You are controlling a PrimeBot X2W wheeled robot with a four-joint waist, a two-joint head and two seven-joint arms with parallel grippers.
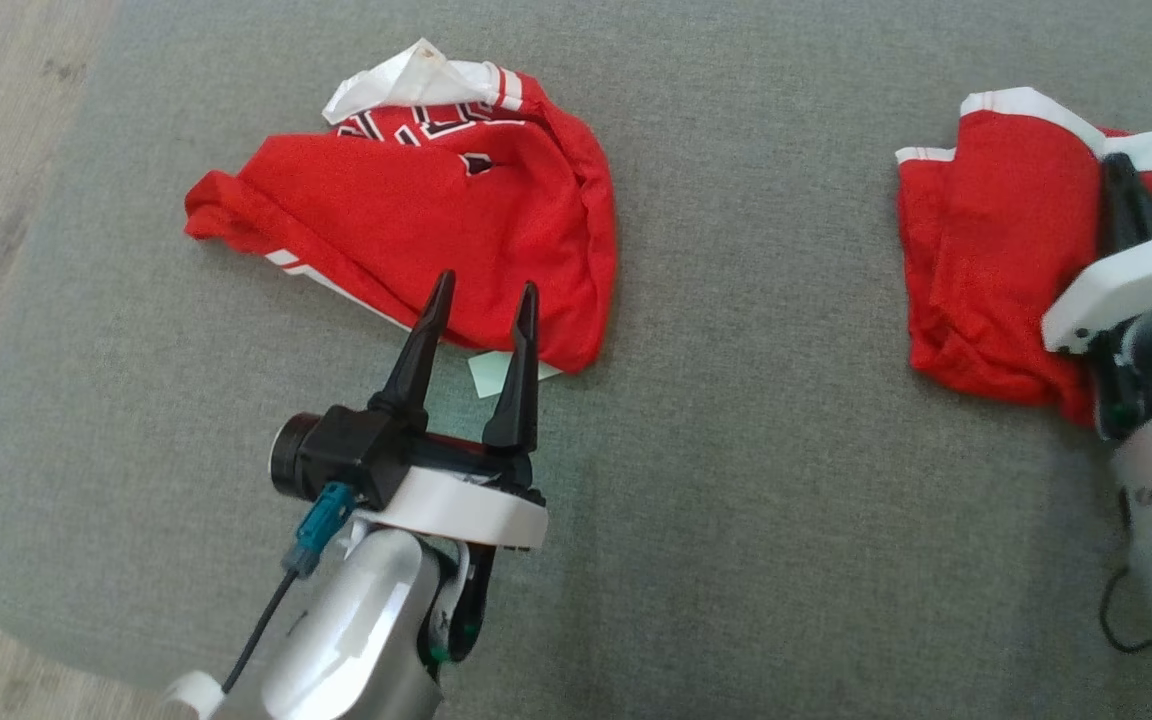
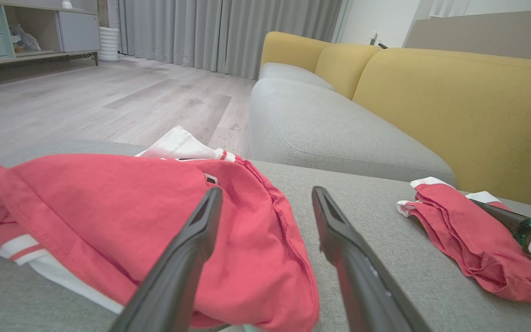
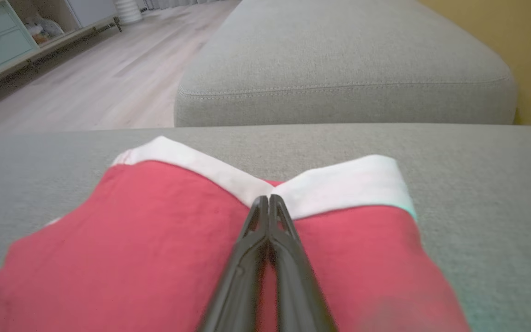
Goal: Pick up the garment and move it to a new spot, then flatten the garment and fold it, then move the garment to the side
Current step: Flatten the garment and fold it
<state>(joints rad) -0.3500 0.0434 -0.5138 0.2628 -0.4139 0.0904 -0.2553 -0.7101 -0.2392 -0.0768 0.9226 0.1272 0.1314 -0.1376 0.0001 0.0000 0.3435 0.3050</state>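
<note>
Though the head view cuts off much of the right gripper (image 1: pixel 1119 168), its wrist view shows the jaws pressed together, pinching the folded red garment (image 1: pixel 996 270) at its white band. The left gripper (image 1: pixel 481 300), jaws spread, hovers at the crumpled red garment (image 1: pixel 416 200). Bare grey cushion (image 1: pixel 756 400) lies between the two garments.

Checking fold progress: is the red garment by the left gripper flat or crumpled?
Crumpled. The red garment lies bunched on the grey cushion, its white-trimmed top flipped over, edges rumpled.
</note>
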